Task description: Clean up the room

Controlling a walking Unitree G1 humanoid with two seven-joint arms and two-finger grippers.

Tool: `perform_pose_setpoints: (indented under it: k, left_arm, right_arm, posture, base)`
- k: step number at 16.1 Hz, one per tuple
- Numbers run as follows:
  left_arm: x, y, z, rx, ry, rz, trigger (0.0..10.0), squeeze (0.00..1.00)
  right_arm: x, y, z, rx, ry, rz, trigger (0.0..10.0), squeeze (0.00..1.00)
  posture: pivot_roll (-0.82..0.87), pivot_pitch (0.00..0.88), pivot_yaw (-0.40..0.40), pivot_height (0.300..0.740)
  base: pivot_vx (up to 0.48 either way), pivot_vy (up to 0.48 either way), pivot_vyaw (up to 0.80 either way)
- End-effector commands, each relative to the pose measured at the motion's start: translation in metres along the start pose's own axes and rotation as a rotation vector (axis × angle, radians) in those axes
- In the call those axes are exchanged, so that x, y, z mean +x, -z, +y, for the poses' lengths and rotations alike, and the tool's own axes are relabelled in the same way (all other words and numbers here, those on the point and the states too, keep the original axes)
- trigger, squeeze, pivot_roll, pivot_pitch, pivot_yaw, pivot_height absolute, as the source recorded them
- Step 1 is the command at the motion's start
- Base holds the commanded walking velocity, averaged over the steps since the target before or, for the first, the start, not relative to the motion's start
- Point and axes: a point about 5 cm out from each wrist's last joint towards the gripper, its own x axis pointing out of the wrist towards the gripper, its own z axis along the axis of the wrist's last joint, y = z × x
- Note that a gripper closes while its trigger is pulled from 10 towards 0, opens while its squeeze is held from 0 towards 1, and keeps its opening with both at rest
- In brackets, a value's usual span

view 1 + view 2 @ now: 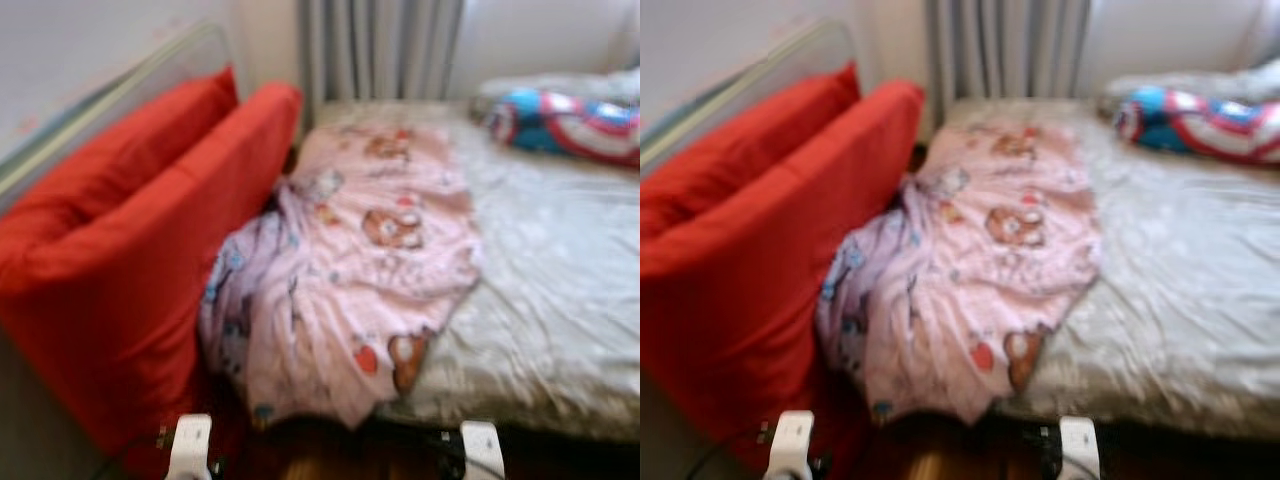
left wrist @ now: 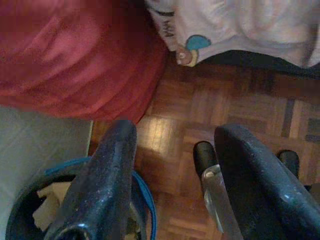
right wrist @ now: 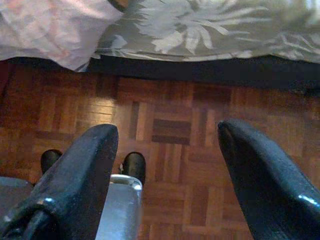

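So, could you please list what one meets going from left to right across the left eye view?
Red cushion → pink cartoon blanket → bare grey bedsheet, with a red, white and blue pillow at its far right end.

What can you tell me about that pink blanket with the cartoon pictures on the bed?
The pink cartoon-print blanket looks like soft, thin fabric, printed with small bears and red shapes, though the picture is blurred. It lies crumpled and unfolded across the left side of the grey-sheeted bed. Its lower part spills over the bed's edge toward the wooden parquet floor, and its left side presses against the red padded sofa.
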Motion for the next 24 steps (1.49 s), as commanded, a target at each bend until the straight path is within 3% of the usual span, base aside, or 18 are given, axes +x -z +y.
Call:
perform_pose_setpoints:
  k: [1,6,11,14,19,24]
  left_arm:
    - [0.0,0.0,0.001,0.013,-0.001,0.004,10.0,0.0]
    - [0.0,0.0,0.001,0.034,0.001,0.001,10.0,0.0]
    - [0.0,0.002,0.001,0.025,-0.006,0.004,10.0,0.0]
    - [-0.001,0.002,0.001,0.028,-0.008,0.004,10.0,0.0]
    - [0.002,-0.016,0.005,0.016,-0.015,-0.068,10.0,0.0]
    - [0.003,-0.021,0.003,0.012,-0.009,-0.084,10.0,0.0]
  right_arm:
    - [-0.001,0.004,-0.001,0.008,0.0,0.02,10.0,0.0]
    - [-0.001,0.002,-0.007,0.008,0.009,0.025,10.0,0.0]
    - [-0.001,0.003,-0.009,0.004,0.007,0.028,10.0,0.0]
    - [0.0,0.001,-0.005,0.001,-0.001,0.014,10.0,0.0]
    - [0.001,-0.004,0.001,0.009,-0.007,0.003,10.0,0.0]
    - [-0.001,0.004,-0.009,0.012,0.005,0.026,10.0,0.0]
  posture:
    - [-0.01,0.0,0.034,0.74]
    - [-0.01,0.0,0.034,0.74]
    - [-0.01,0.0,0.032,0.74]
    - [-0.01,0.0,0.033,0.74]
    - [0.0,0.0,0.032,0.74]
    - [0.0,0.0,0.033,0.74]
  base:
    - [0.0,0.0,-0.71]
    - [0.0,0.0,-0.7]
    - [0.0,-0.288,-0.68]
    - [0.0,0.0,0.0]
    - [0.0,0.0,0.0]
    - [0.0,0.0,-0.69]
